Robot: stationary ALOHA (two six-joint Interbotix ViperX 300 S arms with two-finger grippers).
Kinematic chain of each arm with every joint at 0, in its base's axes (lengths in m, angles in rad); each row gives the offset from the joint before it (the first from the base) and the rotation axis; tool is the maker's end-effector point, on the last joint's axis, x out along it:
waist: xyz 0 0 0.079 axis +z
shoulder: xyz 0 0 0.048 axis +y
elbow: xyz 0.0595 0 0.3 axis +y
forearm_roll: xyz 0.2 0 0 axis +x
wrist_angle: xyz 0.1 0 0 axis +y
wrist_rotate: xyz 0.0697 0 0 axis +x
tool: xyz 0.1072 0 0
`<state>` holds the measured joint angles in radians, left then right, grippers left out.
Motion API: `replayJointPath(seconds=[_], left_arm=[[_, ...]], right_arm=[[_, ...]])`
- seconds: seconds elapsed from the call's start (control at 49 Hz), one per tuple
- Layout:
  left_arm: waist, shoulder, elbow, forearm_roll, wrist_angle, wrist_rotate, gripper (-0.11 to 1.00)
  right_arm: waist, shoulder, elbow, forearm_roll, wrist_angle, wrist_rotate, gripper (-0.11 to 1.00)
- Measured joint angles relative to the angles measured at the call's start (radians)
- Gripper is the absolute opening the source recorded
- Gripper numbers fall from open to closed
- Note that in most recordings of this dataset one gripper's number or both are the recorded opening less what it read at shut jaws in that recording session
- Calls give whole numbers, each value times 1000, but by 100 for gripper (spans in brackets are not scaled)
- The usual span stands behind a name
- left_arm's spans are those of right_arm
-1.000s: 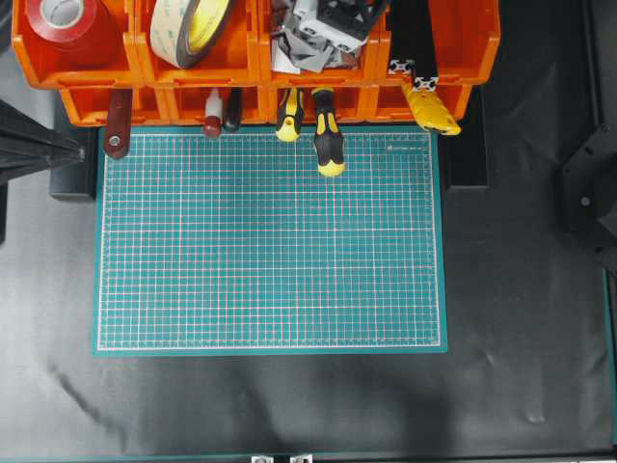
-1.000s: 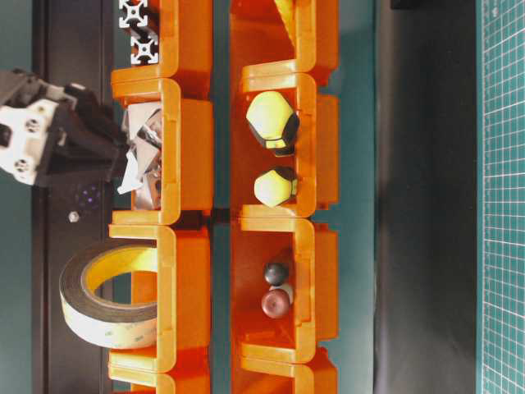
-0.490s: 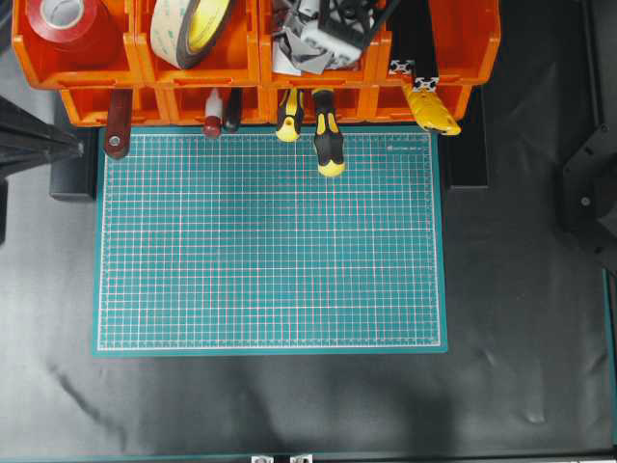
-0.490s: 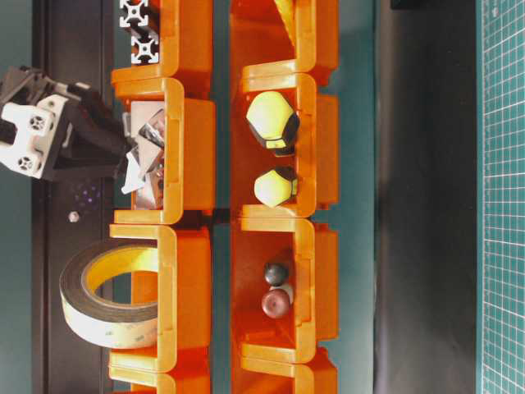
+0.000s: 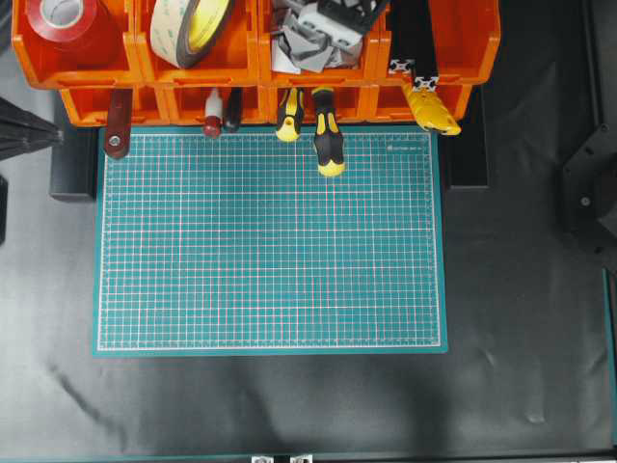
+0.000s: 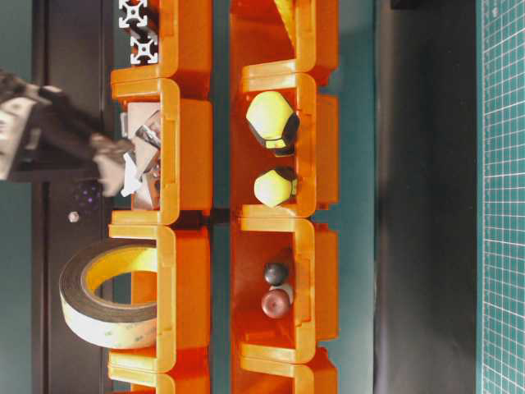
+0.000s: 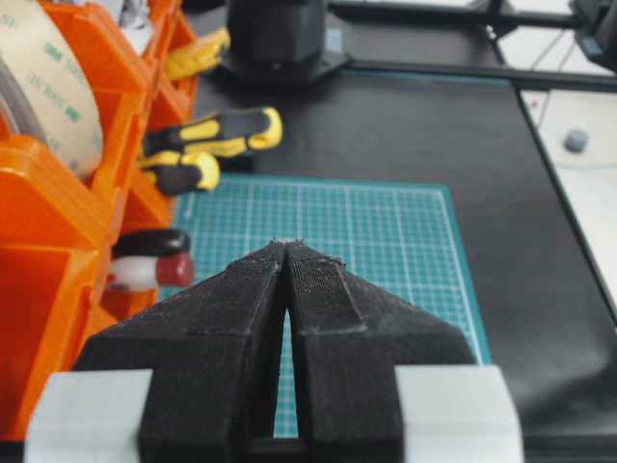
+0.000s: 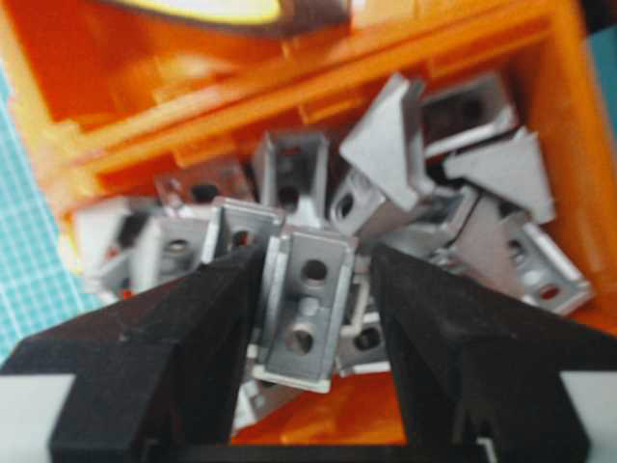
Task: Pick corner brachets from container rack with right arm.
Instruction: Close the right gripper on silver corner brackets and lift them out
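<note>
The storage rack (image 5: 241, 63) is bright orange throughout. In one of its upper bins lie the light grey metal brackets (image 8: 405, 183), dull silver with dark round holes. Left of them in the rack, a tape roll (image 5: 188, 29) is cream with a yellow inner face, and at the rack's far left end another roll (image 5: 67, 24) is red. Below the rack, screwdriver handles (image 5: 328, 145) are yellow and black. The cutting mat (image 5: 270, 241) in front of the rack is teal with a fine white grid, lying on a black table (image 5: 521, 338). The right gripper (image 8: 313, 318) has black ribbed fingers (image 8: 183, 328) with white fittings.
</note>
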<state>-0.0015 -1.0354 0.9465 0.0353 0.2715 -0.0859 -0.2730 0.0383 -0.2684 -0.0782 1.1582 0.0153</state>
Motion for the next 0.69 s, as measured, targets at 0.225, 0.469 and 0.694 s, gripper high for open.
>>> replayJointPath(seconds=[0.225, 0.469, 0.694], left_arm=[[3, -74, -23, 0, 83, 0, 0], [3, -115, -40, 0, 138, 2, 0], [3, -115, -40, 0, 147, 2, 0]], right_arm=[[12, -44, -100, -2, 12, 0, 38], [44, -78, -138, -2, 20, 0, 38], [107, -81, -138, -5, 31, 12, 38]])
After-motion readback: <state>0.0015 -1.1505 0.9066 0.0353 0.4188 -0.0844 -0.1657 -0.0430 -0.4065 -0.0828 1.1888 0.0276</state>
